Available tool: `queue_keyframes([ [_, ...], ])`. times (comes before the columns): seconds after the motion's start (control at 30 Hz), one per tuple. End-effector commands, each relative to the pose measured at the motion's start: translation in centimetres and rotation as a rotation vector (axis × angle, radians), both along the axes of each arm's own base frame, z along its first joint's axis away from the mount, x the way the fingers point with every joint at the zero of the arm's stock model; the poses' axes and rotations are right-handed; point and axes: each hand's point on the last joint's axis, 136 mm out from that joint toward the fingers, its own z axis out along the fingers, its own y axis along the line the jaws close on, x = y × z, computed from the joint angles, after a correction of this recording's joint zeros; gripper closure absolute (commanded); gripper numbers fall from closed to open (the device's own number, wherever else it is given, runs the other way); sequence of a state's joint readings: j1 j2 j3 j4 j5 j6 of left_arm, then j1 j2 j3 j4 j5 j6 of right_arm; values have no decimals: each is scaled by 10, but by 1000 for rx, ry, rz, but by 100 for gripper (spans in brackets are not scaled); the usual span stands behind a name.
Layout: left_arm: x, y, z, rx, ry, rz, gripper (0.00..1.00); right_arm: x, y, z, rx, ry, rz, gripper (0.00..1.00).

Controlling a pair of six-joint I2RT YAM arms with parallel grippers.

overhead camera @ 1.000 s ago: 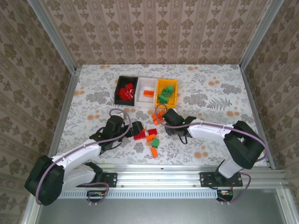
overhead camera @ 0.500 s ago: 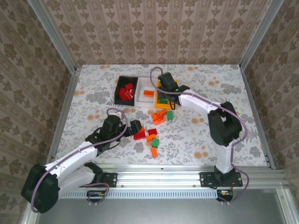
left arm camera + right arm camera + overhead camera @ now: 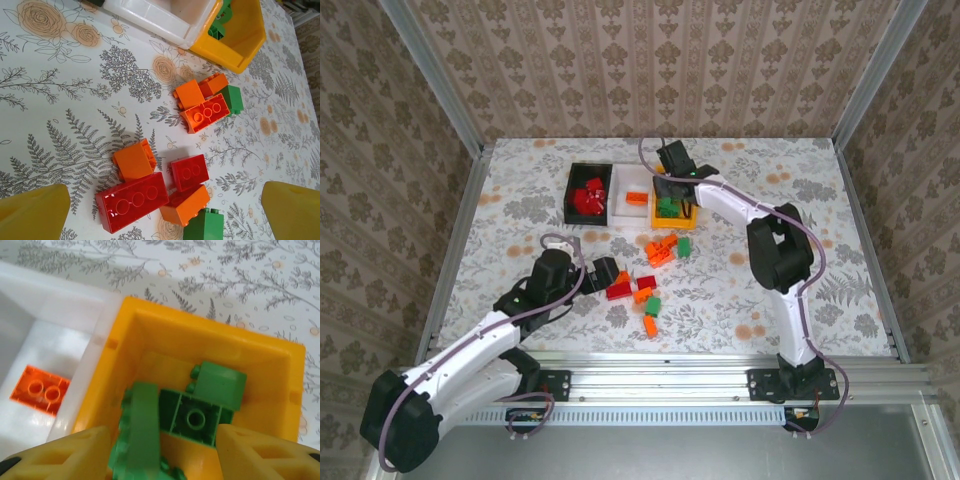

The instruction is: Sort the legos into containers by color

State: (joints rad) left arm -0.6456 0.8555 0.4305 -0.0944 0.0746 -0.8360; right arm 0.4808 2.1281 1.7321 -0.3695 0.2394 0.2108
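The right pincer (image 3: 162, 455) was spread above the yellow bin (image 3: 150, 335), in which green legos (image 3: 220, 387) were piled. The left pincer (image 3: 164, 212) was spread wide over loose legos (image 3: 132, 202) scattered on the counter (image 3: 60, 125).

This is a staged robot test cell, a lab rig rather than a lived-in room. Damask wallpaper panels (image 3: 660, 60) stand on three sides inside bare aluminium frame posts (image 3: 432, 75). A flower-printed sheet covers the counter (image 3: 790, 200). A slotted metal rail (image 3: 660, 385) along the near edge carries the bolted arm bases (image 3: 535, 385).
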Motion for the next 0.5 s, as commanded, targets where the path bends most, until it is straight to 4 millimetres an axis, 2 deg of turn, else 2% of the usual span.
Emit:
queue_keyframes([
  [0.0,2,1,-6,7,9,6,0,-32,5,50,22,-78,28,41],
  [0.07,3,-2,-8,0,12,-1,0,-57,7,56,22,-97,31,41],
  [0.2,5,-7,-15,2,28,-11,0,-111,-5,26,47,-43,1,43],
  [0.27,5,-9,-20,3,37,-16,0,-129,-14,12,72,-10,-20,44],
  [0.37,5,-12,-24,6,51,-27,0,-147,-17,-7,91,58,-18,43],
  [0.47,7,-16,-23,0,49,-31,0,-152,-18,-28,85,109,-19,41],
])
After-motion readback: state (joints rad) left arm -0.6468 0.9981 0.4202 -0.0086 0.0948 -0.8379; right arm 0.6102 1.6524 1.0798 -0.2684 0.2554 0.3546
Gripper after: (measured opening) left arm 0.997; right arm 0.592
